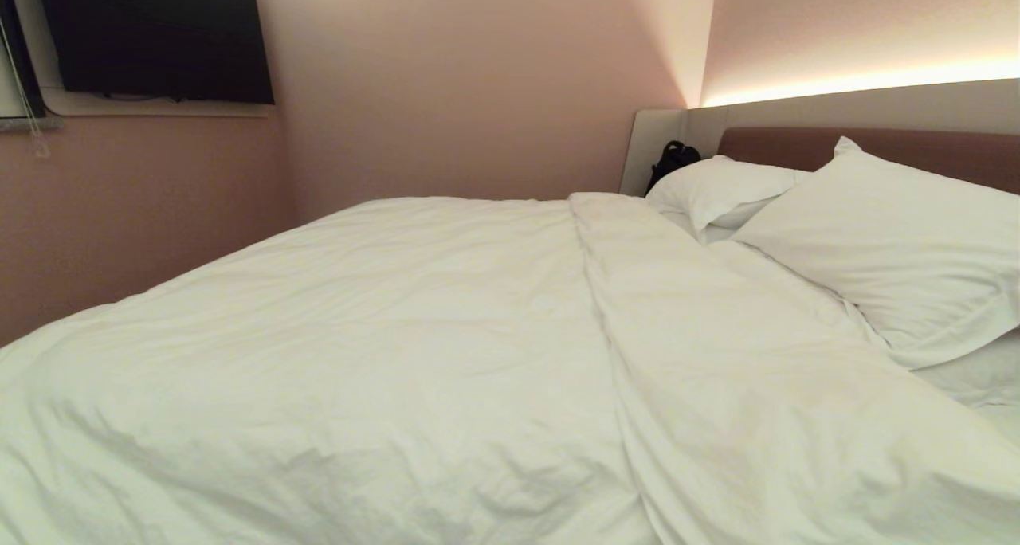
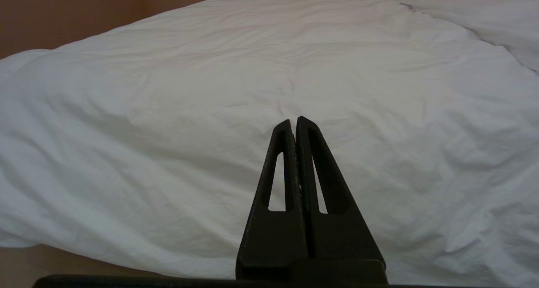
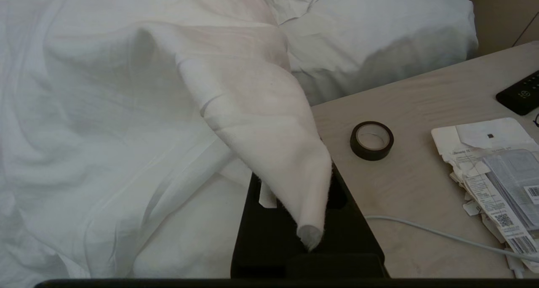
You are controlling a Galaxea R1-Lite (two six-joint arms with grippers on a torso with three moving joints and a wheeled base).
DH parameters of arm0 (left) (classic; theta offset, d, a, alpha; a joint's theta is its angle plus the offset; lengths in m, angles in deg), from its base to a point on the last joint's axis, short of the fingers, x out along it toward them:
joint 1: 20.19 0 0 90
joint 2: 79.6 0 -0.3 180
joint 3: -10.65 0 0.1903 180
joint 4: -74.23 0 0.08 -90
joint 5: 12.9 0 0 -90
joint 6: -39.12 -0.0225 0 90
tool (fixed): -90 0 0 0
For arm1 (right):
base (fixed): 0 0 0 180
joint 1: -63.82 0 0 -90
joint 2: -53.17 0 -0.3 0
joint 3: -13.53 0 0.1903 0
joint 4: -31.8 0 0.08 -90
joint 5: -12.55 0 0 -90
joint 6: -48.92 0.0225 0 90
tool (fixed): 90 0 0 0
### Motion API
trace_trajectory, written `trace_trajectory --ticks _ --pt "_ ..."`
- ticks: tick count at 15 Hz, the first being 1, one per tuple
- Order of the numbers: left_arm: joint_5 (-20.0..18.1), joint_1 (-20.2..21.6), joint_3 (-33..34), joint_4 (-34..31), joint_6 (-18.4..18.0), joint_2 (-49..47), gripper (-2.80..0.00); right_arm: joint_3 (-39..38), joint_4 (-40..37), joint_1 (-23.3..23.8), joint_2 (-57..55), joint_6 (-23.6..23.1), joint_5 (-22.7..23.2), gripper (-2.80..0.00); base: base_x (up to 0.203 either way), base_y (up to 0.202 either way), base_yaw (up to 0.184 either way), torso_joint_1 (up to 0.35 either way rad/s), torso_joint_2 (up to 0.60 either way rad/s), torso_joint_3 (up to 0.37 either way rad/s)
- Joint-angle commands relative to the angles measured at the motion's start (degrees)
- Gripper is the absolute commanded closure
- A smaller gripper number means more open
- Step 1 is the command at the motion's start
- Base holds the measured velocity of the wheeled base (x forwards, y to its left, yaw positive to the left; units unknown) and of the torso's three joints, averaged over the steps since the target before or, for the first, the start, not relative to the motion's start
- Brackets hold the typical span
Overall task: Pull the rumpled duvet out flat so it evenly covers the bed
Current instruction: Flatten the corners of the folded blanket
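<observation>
Duvet (image 1: 414, 346): spread across most of the bed (image 1: 868, 143), lightly wrinkled; long raised fold running from the near edge toward the far side, right of the middle.
Duvet edges: left edge draped over the bed's left side; near edge hanging down over the bed's near side in the left wrist view; right corner lifted in a drooping flap (image 3: 269, 124) beside the bedside tabletop (image 3: 421, 187).
Pillows: two white pillows (image 1: 884, 250) leaning at the headboard, far right; duvet stops just short of them.
Left hand (image 2: 293, 121): clenched, fingers (image 2: 281, 153) pressed together, empty, pointing at the duvet's near side, apart from the cloth.
Right hand (image 3: 294, 220): mostly hidden beneath the draped flap, clenched on the duvet, the cloth falling over the black fingers.
Open room: narrow gap between the bed's left side and the wall; strip of floor visible below the duvet's near edge in the left wrist view.
Room: pinkish walls, dark screen (image 1: 159, 35) mounted far left, light strip glowing above the headboard surround, dark bag (image 1: 673, 161) at the bed's far corner.
Tabletop items: dark tape roll (image 3: 372, 140), white cable (image 3: 442, 235), black remote (image 3: 520, 93), heap of papers (image 3: 492, 166).
Writing: barcodes and a QR square on the papers; print too small to read.
</observation>
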Motion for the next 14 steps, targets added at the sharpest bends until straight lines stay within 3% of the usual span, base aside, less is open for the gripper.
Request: trace_trajectory --ticks 1,4,5,14 --pt "-0.02 0.00 0.00 0.00 0.00 -0.02 0.00 -0.02 -0.17 -0.03 0.13 0.12 -0.25 0.00 0.000 0.000 0.000 0.000 0.00 0.000" --pt "-0.02 0.00 0.00 0.00 0.00 -0.02 0.00 -0.10 -0.17 -0.03 0.13 0.12 -0.25 0.00 0.000 0.000 0.000 0.000 0.00 0.000" --pt "-0.02 0.00 0.00 0.00 0.00 -0.02 0.00 -0.10 -0.17 -0.03 0.22 0.12 -0.19 -2.80 0.000 0.000 0.000 0.000 0.00 0.000" --pt "-0.02 0.00 0.00 0.00 0.00 -0.02 0.00 0.34 0.01 -0.03 -0.04 -0.14 -0.16 -2.80 0.000 0.000 0.000 0.000 0.00 0.000"
